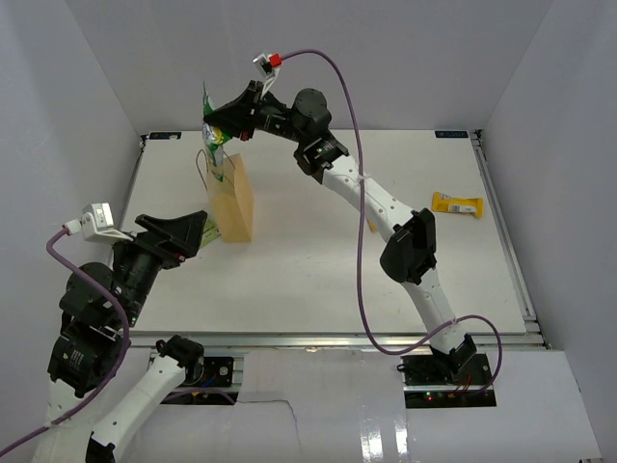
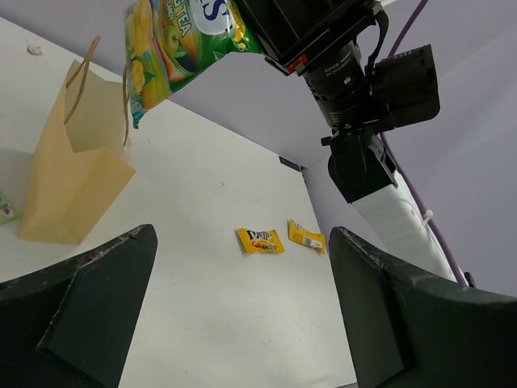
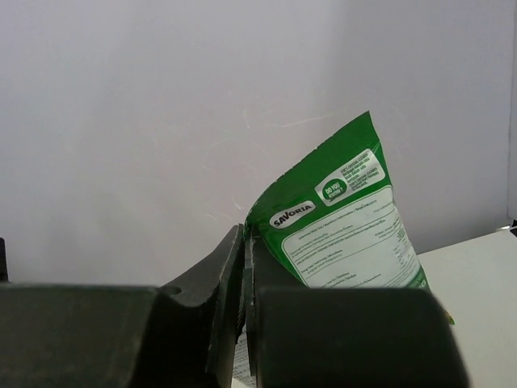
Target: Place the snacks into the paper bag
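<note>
The tan paper bag [image 1: 233,201] stands upright at the far left of the table, and also shows in the left wrist view [image 2: 73,174]. My right gripper [image 1: 224,123] is shut on the green-and-yellow pouch [image 1: 209,130] and holds it in the air over the bag's open mouth, the pouch's lower end close to the handles [image 2: 81,69]. The pouch [image 3: 347,226] sits pinched between the shut fingers [image 3: 230,275]. The yellow candy packet [image 1: 456,204] lies at the far right of the table [image 2: 260,241]. My left gripper [image 1: 196,233] is open and empty, just left of the bag.
A second small yellow packet piece [image 2: 307,235] lies beside the candy packet. A small green-and-white item [image 1: 209,230] lies at the bag's near-left foot. White walls enclose the table [image 1: 318,270] on three sides. The right arm [image 1: 386,207] spans the table's middle.
</note>
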You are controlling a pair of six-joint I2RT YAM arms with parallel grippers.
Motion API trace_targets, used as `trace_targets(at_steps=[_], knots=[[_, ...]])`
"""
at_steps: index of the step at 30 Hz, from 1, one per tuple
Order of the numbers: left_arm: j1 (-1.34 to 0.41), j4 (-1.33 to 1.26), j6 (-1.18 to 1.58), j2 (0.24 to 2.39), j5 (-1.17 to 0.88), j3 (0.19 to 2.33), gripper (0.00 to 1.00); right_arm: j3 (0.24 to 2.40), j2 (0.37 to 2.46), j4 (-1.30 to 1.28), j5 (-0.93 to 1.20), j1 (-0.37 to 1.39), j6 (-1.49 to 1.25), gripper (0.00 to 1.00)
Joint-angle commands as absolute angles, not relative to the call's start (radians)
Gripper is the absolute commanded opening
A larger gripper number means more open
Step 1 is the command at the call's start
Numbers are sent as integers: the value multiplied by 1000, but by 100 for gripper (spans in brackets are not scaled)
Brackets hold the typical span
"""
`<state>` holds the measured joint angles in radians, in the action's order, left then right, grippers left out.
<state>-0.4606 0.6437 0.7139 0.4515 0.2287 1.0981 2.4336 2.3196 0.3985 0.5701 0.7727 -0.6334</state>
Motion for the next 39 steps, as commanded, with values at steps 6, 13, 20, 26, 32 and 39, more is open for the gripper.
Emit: trace_targets(at_steps=[6,13,20,26,32,39], knots=[[-465,638,715,419,230,1075,98,2500,2247,503,525,802,-635,8],[-465,638,712,433,224,1083,98,2500,2244,508,505,828,-624,8],[-465,640,722,408,212,1068,98,2484,2263,469,453,824,-513,8],[-465,644,732,383,219,1057,98,2465,2269,446,439,816,-477,8],[-465,644,732,385,215,1052,98,2442,2270,434,440,807,-448,8],[-465,644,735,388,213,1049,98,2385,2289,422,448,805,-414,8]])
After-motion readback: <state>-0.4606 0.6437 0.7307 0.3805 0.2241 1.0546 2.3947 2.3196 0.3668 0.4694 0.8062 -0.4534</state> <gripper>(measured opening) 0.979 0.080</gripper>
